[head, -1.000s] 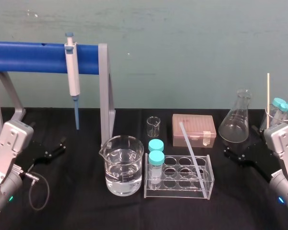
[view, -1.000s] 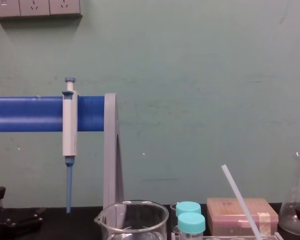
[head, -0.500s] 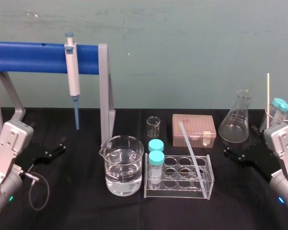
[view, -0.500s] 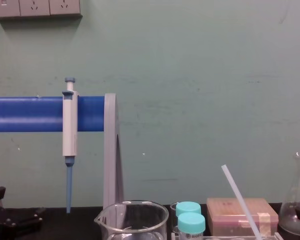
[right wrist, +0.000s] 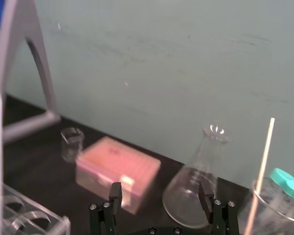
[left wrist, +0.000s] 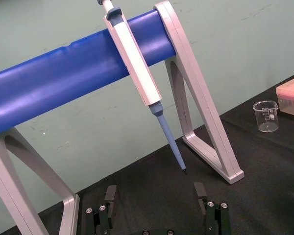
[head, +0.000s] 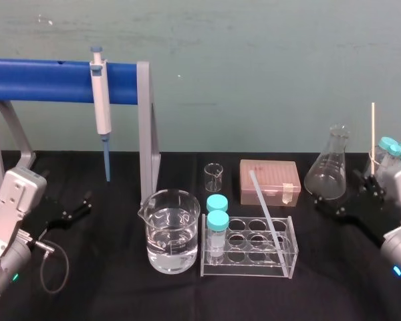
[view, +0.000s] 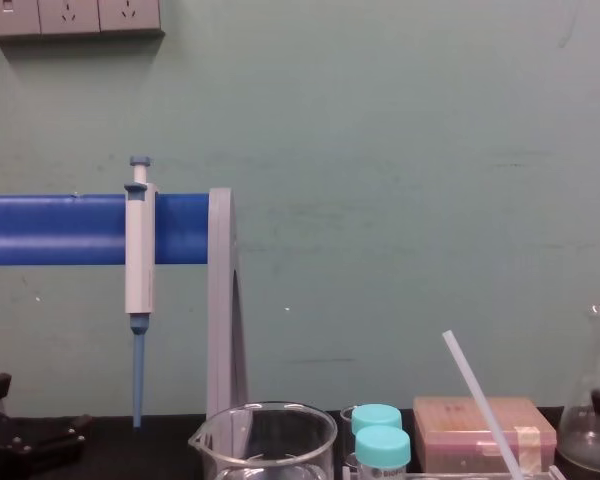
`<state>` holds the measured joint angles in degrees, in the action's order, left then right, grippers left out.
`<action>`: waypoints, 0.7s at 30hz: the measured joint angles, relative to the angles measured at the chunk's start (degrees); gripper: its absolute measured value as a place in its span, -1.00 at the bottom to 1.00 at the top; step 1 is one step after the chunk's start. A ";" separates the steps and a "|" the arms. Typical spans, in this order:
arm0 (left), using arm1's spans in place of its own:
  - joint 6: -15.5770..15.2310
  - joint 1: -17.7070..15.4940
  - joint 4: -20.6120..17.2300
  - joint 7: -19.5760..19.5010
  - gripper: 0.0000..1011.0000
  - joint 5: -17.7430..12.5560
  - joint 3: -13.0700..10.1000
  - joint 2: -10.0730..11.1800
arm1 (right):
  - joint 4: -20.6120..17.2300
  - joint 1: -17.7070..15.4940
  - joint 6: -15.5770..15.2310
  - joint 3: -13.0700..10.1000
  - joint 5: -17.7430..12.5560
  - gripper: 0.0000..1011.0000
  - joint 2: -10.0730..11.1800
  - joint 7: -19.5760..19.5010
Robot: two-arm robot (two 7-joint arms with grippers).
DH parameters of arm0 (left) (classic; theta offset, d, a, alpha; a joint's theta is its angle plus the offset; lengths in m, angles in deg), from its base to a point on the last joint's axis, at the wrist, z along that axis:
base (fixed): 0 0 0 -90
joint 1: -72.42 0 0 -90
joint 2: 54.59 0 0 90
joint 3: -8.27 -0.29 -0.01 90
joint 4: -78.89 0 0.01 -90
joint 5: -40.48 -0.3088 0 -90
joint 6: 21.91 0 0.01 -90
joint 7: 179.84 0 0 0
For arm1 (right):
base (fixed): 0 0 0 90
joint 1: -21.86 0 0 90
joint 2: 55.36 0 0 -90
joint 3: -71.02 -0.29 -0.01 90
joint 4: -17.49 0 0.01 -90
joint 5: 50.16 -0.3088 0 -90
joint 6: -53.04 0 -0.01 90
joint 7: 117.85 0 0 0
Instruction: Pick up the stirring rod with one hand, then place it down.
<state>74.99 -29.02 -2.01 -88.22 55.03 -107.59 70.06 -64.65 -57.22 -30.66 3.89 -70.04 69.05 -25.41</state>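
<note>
The stirring rod (head: 264, 208) is a thin translucent white stick leaning in the clear tube rack (head: 248, 265) at the table's middle; its upper end tilts back and left, and it also rises at the lower right of the chest view (view: 476, 396). My right gripper (head: 347, 198) hovers open at the far right, beside the conical flask (head: 329, 172), well to the right of the rod and holding nothing. Its own camera shows both fingers spread (right wrist: 159, 196). My left gripper (head: 70, 210) rests open at the far left near the stand, its fingers wide apart in its wrist view (left wrist: 155, 196).
A pipette (head: 101, 107) hangs on the blue-barred stand (head: 47, 80). A water-filled beaker (head: 172, 231) stands left of the rack, which holds two teal-capped tubes (head: 218, 221). Behind are a small beaker (head: 214, 176) and a pink box (head: 270, 180). A thin stick (head: 373, 130) stands at far right.
My right gripper has lifted slightly. The left arm and the rod have not moved.
</note>
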 joint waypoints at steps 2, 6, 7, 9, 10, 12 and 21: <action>0.00 0.00 0.00 0.00 0.98 0.00 0.00 0.00 | -1.33 -0.23 -1.62 -1.84 -4.65 0.98 0.17 3.58; 0.00 0.00 0.00 0.00 0.98 0.00 0.00 0.00 | -4.22 -0.32 -6.09 -4.77 -12.71 0.98 1.31 10.64; 0.00 0.00 0.00 0.00 0.98 0.00 0.00 0.00 | -5.21 -0.17 -8.09 -5.52 -15.32 0.98 1.93 13.54; 0.00 0.00 0.00 0.00 0.98 0.00 0.00 0.00 | -6.12 0.13 -9.96 -5.94 -17.31 0.98 2.68 16.37; 0.00 0.00 0.00 0.00 0.98 0.00 0.00 0.00 | -6.54 0.37 -10.86 -6.03 -18.08 0.98 3.08 17.77; 0.00 0.00 0.00 0.00 0.98 0.00 0.00 0.00 | -7.33 1.28 -13.30 -5.60 -19.29 0.98 4.18 21.66; 0.00 0.00 0.00 0.00 0.98 0.00 0.00 0.00 | -7.93 6.45 -17.88 -0.08 -18.61 0.98 6.77 31.59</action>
<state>74.99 -29.02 -2.01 -88.22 55.03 -107.59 70.06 -72.59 -50.77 -48.54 3.81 -88.65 75.82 6.18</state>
